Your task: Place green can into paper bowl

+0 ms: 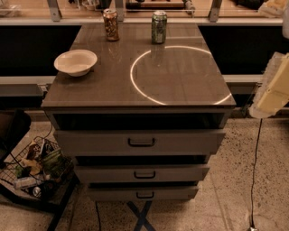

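Working this rig remotely, what I see nearest is a black wire basket (36,173) of mixed clutter on the speckled floor at lower left. A thin dark cable (256,171) hangs down at lower right. Neither touches the work, but both bound the room for the base at floor level.

Above them stands a grey cabinet with three handled drawers (141,142), a dark gap over each front.

The pale cream gripper (270,92) hangs off the right side of the glossy grey-brown tabletop (108,88), beside its front right corner and apart from everything. I judge it is parked there so the surface stays in view. Whether it is released or clenched I cannot tell.

A bright ring of reflected light (132,74) lies across the right half of the tabletop, and that stretch is bare.

The shallow off-white paper bowl (75,62) sits close to the left edge, about halfway back, with nothing in it.

At the far edge the green and silvery drink can (159,27) stands upright, just beyond the ring, untouched. The brown-orange can (110,25) stands upright to its left, well apart from it and beyond the bowl.

The carry would run left and towards me over open surface. I would lift clear of the brown-orange can, and set down gently, since the bowl has little margin before the left edge. A pale ledge with metal uprights (54,10) closes off the room behind the cans.
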Robot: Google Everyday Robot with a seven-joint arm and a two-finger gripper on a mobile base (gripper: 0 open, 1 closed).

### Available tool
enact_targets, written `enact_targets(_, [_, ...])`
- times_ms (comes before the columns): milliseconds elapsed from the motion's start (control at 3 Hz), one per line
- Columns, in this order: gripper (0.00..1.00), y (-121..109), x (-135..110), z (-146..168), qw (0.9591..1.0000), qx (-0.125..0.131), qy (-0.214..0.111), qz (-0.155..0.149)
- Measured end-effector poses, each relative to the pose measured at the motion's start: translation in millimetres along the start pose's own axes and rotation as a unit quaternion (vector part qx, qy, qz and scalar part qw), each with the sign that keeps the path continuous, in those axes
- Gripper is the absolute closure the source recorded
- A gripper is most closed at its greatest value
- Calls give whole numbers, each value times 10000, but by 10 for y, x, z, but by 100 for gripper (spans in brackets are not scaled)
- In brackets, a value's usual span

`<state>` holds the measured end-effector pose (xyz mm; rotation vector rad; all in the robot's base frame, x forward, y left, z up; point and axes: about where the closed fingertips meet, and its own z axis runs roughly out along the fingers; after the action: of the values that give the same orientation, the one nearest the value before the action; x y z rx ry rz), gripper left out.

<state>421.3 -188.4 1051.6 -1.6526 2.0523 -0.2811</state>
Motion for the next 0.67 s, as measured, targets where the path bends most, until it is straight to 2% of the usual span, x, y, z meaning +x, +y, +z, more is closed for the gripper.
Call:
enact_targets(333, [0, 0, -1, -1, 10000, 1, 0, 0])
enact_targets(667, [0, -131, -18, 6, 9990, 316, -54, 319])
